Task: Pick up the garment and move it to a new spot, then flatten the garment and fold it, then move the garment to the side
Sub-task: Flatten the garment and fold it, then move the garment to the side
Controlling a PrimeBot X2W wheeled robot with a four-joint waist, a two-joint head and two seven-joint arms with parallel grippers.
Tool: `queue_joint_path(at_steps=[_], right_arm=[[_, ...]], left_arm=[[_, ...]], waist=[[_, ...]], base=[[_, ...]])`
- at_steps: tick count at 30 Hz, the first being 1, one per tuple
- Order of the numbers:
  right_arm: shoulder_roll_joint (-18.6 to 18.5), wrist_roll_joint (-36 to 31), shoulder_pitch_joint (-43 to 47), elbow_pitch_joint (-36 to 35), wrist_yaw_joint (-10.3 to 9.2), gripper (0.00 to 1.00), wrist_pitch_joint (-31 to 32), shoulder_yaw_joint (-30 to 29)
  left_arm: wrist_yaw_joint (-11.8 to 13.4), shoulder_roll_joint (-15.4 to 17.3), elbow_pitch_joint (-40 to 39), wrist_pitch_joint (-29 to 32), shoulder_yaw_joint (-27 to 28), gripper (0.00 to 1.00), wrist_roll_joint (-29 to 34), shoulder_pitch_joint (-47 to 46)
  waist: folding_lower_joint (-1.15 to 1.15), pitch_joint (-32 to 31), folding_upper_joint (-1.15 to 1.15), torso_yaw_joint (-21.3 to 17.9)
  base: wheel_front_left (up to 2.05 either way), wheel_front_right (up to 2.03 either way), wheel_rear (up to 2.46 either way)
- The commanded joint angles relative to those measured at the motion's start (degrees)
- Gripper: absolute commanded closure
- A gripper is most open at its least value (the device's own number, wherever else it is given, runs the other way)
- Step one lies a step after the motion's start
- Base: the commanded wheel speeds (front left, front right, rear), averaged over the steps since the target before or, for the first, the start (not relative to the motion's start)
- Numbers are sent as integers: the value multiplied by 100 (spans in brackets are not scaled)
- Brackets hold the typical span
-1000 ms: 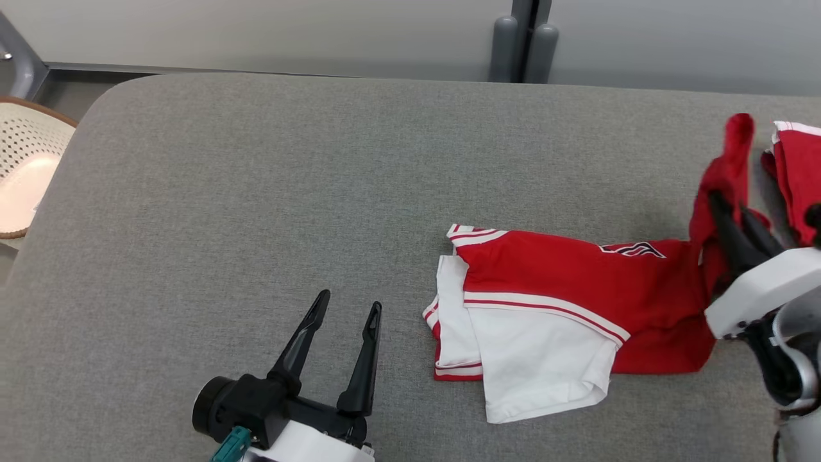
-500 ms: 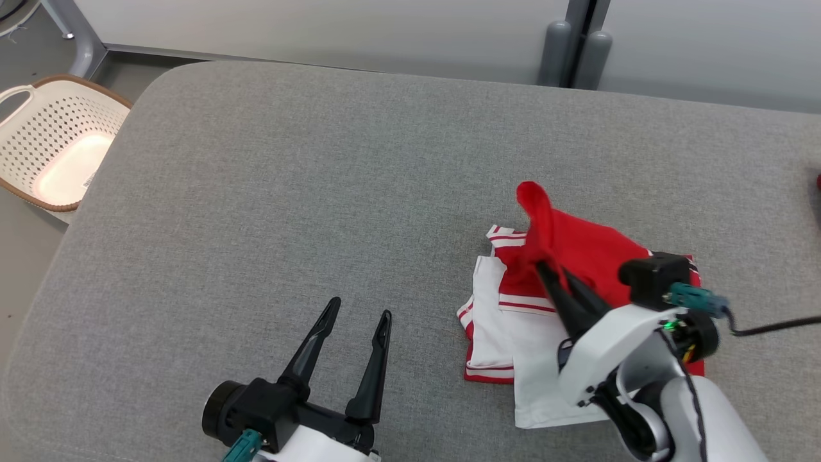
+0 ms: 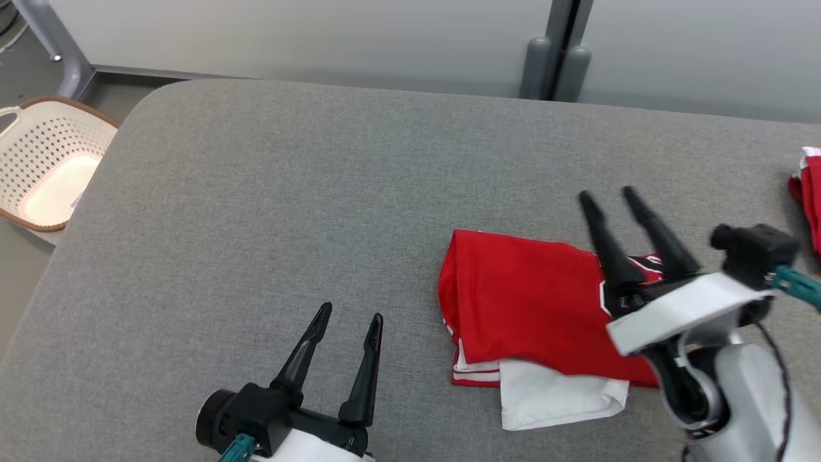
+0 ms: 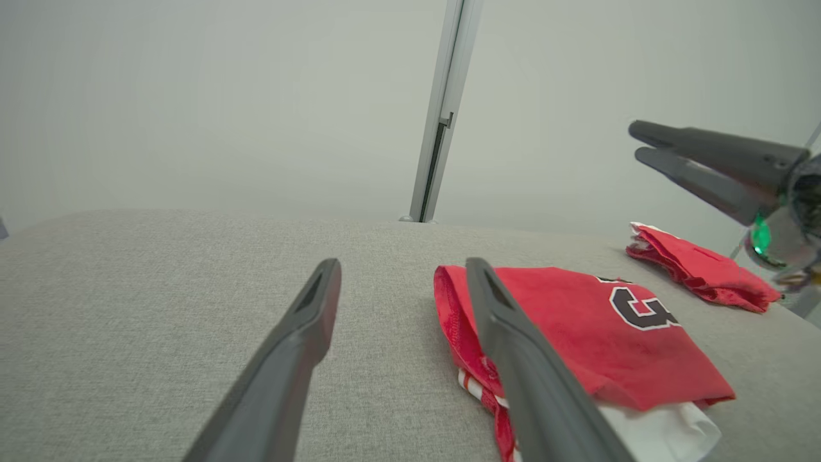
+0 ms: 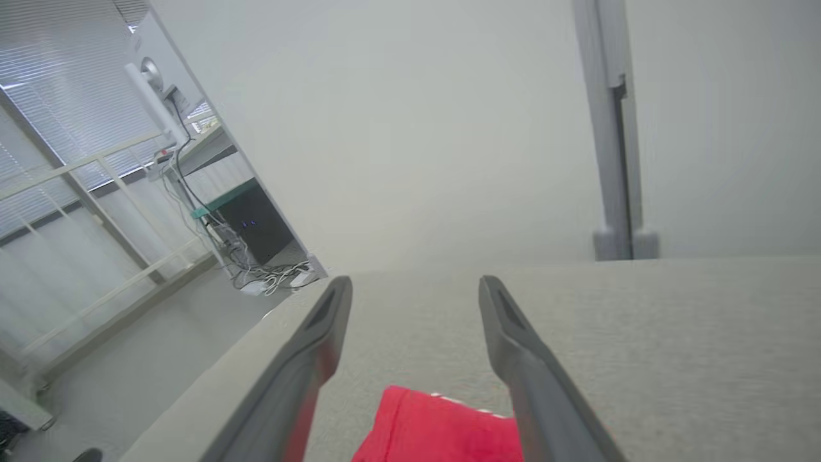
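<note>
Hovering open and empty, the right claw (image 3: 606,192) has the folded red garment (image 3: 526,301) lying just beneath it on the grey surface (image 3: 288,192), right of the open left claw (image 3: 351,312); folding looks done, so next comes gripping an edge and carrying it aside.

Garment (image 3: 519,301) print partly hidden behind right end effector (image 3: 607,193), basket (image 3: 38,138) cut off
</note>
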Motion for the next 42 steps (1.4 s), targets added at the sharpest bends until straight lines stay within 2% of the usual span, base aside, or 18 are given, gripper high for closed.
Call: queue_joint_path(at_steps=[1,6,10,15,24,31,42], right_arm=[[-115,-91,55,-21,-1,0,-129,-57],[-703,-749,377,171,-1,0,-967,-489],[-913,-1144,744,584,-1,0,-1610,-386],[-852,-1386,1120,887,-2,0,-2051,-240],[-459,-1971,1684,325,-2,0,-2070,-354],[-277,-2052,1840,272,-2,0,-2071,-404],[-185,-2088,1924,311,-2,0,-2072,-395]], left_arm=[[18,17,-19,-8,35,0,-11,71],[63,11,-121,-8,259,0,-41,230],[66,2,-226,-8,497,0,59,393],[88,-4,-494,-7,946,0,218,807],[100,-7,-841,-8,1502,0,541,1435],[104,-8,-691,-8,1417,0,899,1570],[235,-9,-599,-8,1427,0,941,1533]], waist=[[0,-85,0,-93],[0,-272,0,-313],[0,-439,0,-458],[0,-674,0,-662],[0,-938,0,-892],[0,-1054,0,-905],[0,-1140,0,-858]], base=[[0,0,0],[0,0,0],[0,0,0],[0,0,0],[0,0,0],[0,0,0],[0,0,0]])
